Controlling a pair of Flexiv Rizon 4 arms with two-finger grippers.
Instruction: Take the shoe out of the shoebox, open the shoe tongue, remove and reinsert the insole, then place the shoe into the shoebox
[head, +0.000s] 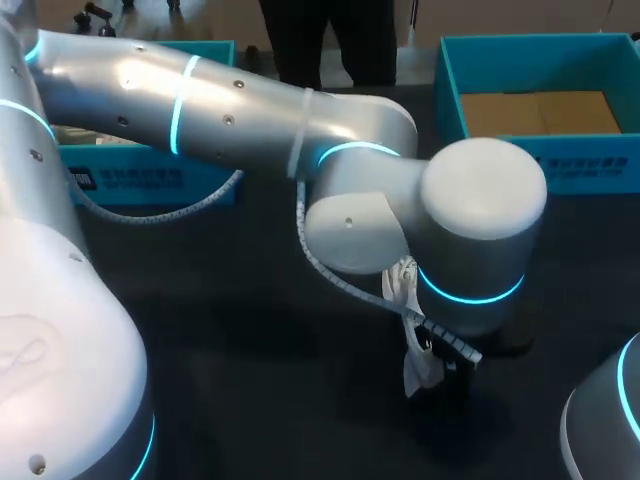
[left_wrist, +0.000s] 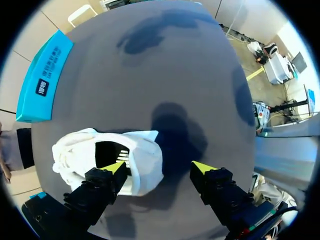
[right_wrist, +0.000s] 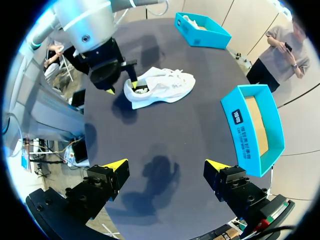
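**Both grippers wide open**

The left arm (head: 250, 110) comes in from the left and reaches past the middle. Its big round wrist (head: 482, 225) bends over and points down. The left gripper (left_wrist: 160, 167) hangs low under it, and its two yellow fingertips (left_wrist: 116, 167) stand far apart. The right arm (head: 608, 420) shows only as a round bit in the near right corner. The right gripper (right_wrist: 166, 165) hovers high and looks down, with its fingers spread wide too.

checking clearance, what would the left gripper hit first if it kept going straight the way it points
Probably the white shoe: one finger of the open left gripper is over its heel opening, while the other faces bare table. How far above it sits is unclear.
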